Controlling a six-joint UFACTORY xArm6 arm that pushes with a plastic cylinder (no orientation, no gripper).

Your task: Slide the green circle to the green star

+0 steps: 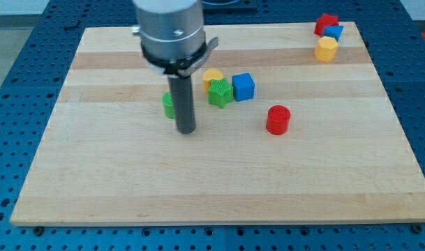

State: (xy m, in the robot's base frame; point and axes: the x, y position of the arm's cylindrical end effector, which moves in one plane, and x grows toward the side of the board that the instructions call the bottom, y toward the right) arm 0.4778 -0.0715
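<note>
A: Where is my tip (pixel 187 130) against the green circle (pixel 169 105)?

B: It sits just beside the circle, on its right and slightly toward the view's bottom. The rod hides the circle's right part, so I cannot tell whether they touch.

A: And the green star (pixel 220 92)?

B: To the right of the circle and a little toward the view's top, near but apart. From the circle, the yellow block (pixel 213 74) lies just beyond the star's top edge, and the blue cube (pixel 243 86) stands right of the star, touching or nearly so.

A: So the tip is on the wrong side?

B: I judge so. The rod stands between circle and star; a push needs the tip on the circle's left, aimed rightward.

A: Anything gripping?

B: No pincer here, only a bare rod holding nothing. The red cylinder (pixel 278 120) lies farther right of the circle, clear of that line.
</note>
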